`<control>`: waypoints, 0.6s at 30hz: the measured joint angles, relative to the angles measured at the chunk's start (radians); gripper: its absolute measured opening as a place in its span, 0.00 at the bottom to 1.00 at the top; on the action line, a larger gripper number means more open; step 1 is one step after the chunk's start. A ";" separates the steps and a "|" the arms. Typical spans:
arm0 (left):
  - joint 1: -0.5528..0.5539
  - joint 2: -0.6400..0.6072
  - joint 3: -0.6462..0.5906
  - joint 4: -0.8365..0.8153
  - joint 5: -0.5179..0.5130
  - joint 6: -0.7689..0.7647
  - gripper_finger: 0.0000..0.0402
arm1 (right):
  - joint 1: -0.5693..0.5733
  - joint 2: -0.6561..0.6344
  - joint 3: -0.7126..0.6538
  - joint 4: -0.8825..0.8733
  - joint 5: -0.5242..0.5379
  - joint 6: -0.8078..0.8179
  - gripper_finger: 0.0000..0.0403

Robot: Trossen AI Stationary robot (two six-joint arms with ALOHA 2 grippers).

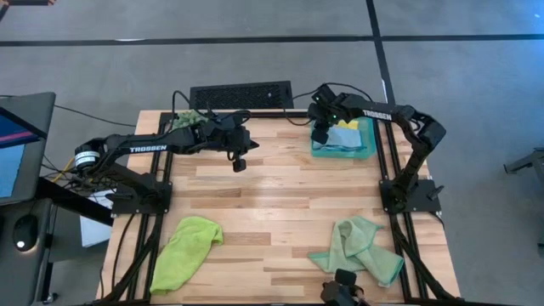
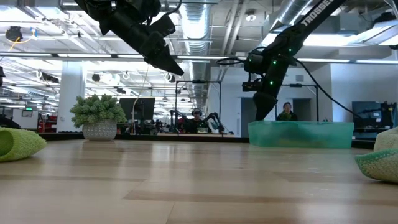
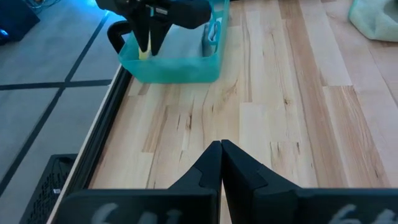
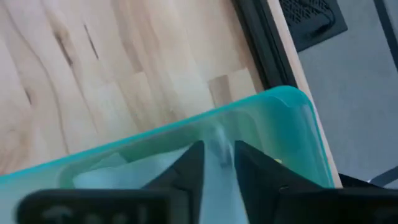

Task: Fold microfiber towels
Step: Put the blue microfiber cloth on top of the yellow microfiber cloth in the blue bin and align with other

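Overhead, right gripper (image 1: 320, 134) was seen upper right, over teal tray (image 1: 368, 149), jaws narrowly parted. Left gripper (image 1: 240, 164) was held upper centre, jaws closed, empty.

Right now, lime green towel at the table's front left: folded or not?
Not folded. The lime green towel lies crumpled and bunched on the table, no clean edges; neither tool is near it.

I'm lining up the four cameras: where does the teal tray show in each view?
High view: teal tray at the table's far right, under the right gripper.
Low view: right of centre, on the table's far side.
Left wrist view: upper left.
Right wrist view: lower half.
Shared landmark: the right gripper over the tray.
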 joint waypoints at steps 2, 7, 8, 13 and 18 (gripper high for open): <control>0.000 0.000 0.000 -0.007 0.000 0.000 0.00 | 0.004 0.000 0.015 -0.032 0.004 -0.003 0.38; 0.000 0.000 0.000 -0.009 0.000 0.012 0.00 | -0.016 -0.030 0.110 -0.294 0.007 -0.004 0.58; 0.000 0.000 0.000 -0.008 0.000 0.014 0.00 | -0.030 -0.041 0.120 -0.350 0.014 0.003 0.61; 0.000 0.000 0.000 -0.008 0.000 0.019 0.00 | -0.149 -0.089 0.108 -0.455 0.089 0.081 0.66; 0.000 0.000 0.000 -0.010 0.000 0.019 0.00 | -0.254 -0.042 0.100 -0.489 0.089 0.162 0.65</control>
